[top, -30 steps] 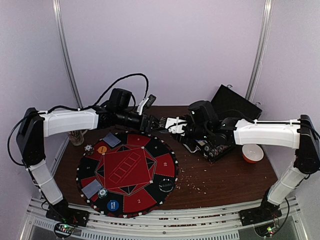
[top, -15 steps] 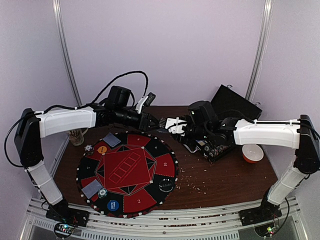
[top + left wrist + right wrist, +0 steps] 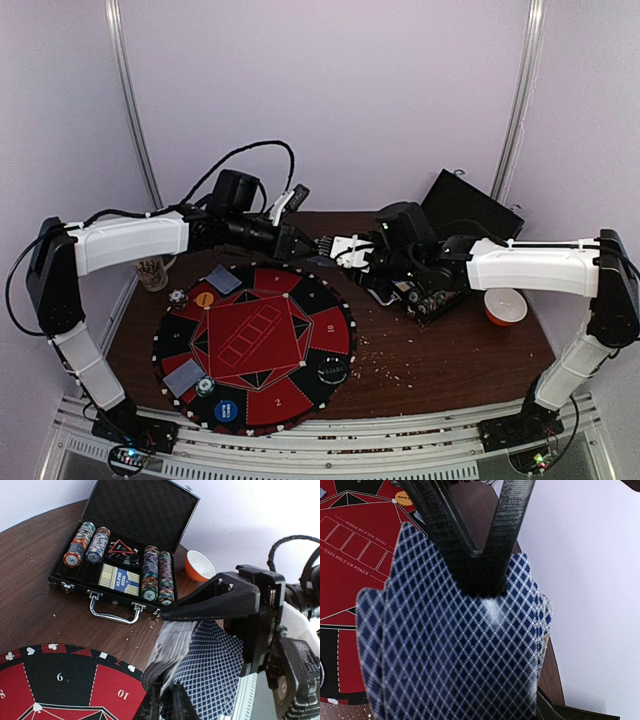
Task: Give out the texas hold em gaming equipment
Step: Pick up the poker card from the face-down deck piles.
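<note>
Above the far rim of the round red-and-black mat point(image 3: 255, 345) my two grippers meet. My right gripper point(image 3: 338, 250) is shut on a fanned deck of blue-diamond-backed playing cards point(image 3: 210, 665) that fills the right wrist view point(image 3: 455, 650). My left gripper point(image 3: 308, 246) point(image 3: 167, 697) is shut on the deck's outer cards, and its black fingers point(image 3: 455, 535) form a V pinching the top edge. On the mat lie two cards point(image 3: 223, 280) point(image 3: 183, 377), yellow point(image 3: 204, 298), blue point(image 3: 226, 409) and black point(image 3: 333, 371) discs, and two chips point(image 3: 178, 296) point(image 3: 205, 385).
The open black case point(image 3: 145, 510) stands behind the right gripper, with rows of chips point(image 3: 150, 575) and a boxed deck inside. An orange bowl point(image 3: 505, 305) sits right of it. A small cup stands at the far left. Crumbs dot the wood.
My left arm has shifted slightly to the left. The right arm and the deck have stayed where they were.
</note>
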{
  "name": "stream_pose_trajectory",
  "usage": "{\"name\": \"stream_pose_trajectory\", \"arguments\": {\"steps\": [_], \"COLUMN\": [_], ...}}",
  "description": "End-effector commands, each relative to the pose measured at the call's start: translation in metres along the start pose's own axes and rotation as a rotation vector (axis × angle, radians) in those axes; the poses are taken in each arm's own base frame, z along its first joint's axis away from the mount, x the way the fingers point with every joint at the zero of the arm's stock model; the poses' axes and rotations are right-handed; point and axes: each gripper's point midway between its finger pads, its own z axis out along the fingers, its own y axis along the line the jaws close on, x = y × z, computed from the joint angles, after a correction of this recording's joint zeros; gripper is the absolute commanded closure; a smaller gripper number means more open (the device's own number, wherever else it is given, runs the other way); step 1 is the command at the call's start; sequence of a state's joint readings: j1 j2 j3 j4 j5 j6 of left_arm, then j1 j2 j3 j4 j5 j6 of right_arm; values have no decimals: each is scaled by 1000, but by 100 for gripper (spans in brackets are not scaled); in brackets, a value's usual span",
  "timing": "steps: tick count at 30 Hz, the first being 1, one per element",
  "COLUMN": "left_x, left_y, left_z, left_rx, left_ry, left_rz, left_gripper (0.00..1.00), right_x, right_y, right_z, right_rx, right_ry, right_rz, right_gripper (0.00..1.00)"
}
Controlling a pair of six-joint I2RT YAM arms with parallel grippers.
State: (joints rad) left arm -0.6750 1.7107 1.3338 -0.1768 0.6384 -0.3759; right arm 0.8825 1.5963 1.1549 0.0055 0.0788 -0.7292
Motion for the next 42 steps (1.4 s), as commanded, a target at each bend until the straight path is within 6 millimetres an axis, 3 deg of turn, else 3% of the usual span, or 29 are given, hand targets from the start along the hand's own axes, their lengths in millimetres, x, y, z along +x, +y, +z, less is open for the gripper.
{"name": "stream_pose_trajectory", "arguments": {"steps": [1, 8, 18, 27, 35, 38, 42], "left_x": [-22, -22, -31, -32, -45, -33, -3], "left_y": [-24, -25, -22, -23, -3, 16, 43], "left_z": [-14, -15, -37, -43, -84, -99, -135], "left_rx": [63, 56, 13, 50, -25, -106, -259], "left_ry": [-52, -39, -87, -121, -219, -225, -226], "left_rz": [47, 41, 34, 0, -84, -218, -457], "left_gripper": [91, 100, 100, 100, 100, 100, 100], "right_x": [-10, -8, 3, 5, 13, 14, 16], "right_y": [-6, -8, -13, -18, -22, -22, -21], "right_z": [0, 0, 2, 4, 5, 5, 5], "right_rx": [28, 38, 53, 59, 66, 67, 64], "right_ry": [-28, -20, -5, -8, 6, 10, 12], "right_rz": [21, 21, 47, 59, 69, 67, 65], "right_gripper": [56, 56, 56, 56, 56, 56, 56]}}
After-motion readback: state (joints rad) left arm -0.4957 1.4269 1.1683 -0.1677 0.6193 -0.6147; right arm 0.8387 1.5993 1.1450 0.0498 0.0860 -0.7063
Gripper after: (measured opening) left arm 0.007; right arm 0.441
